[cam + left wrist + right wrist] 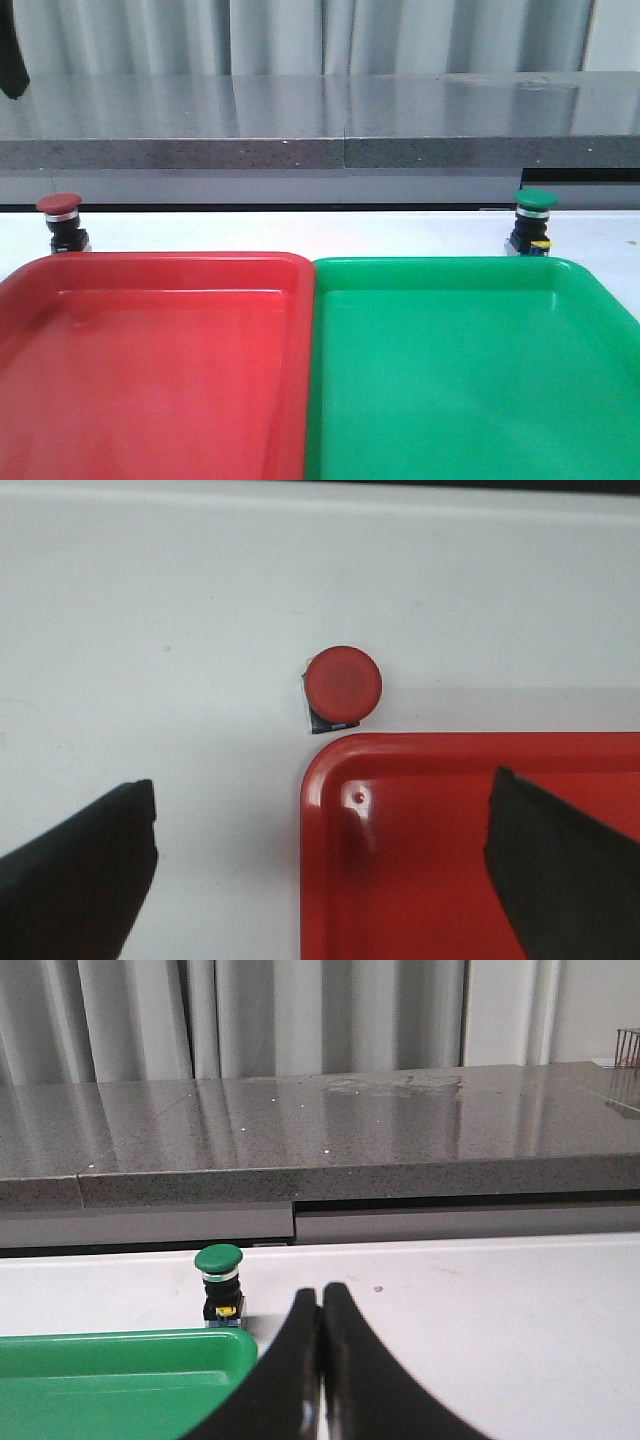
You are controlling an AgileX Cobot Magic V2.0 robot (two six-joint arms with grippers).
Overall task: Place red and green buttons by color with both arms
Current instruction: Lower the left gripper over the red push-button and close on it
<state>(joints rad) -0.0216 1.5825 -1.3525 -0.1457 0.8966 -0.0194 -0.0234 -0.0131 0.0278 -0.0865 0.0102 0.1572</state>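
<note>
The red button (61, 221) stands upright on the white table just behind the far left corner of the red tray (150, 350). The left wrist view looks down on the red button (342, 684). My left gripper (320, 865) hangs open and empty above the tray's corner, the button beyond its fingertips. The green button (533, 219) stands behind the far right part of the green tray (470, 370). In the right wrist view the green button (219, 1285) is a little to the side of my right gripper (322, 1300), which is shut and empty. Only a fingertip of my left gripper shows in the front view.
A grey stone-like counter (320, 125) with a dark ledge runs along the back of the table, curtains behind it. The two trays sit side by side and touch along the middle. A dark piece of the left arm (10, 60) shows at the top left.
</note>
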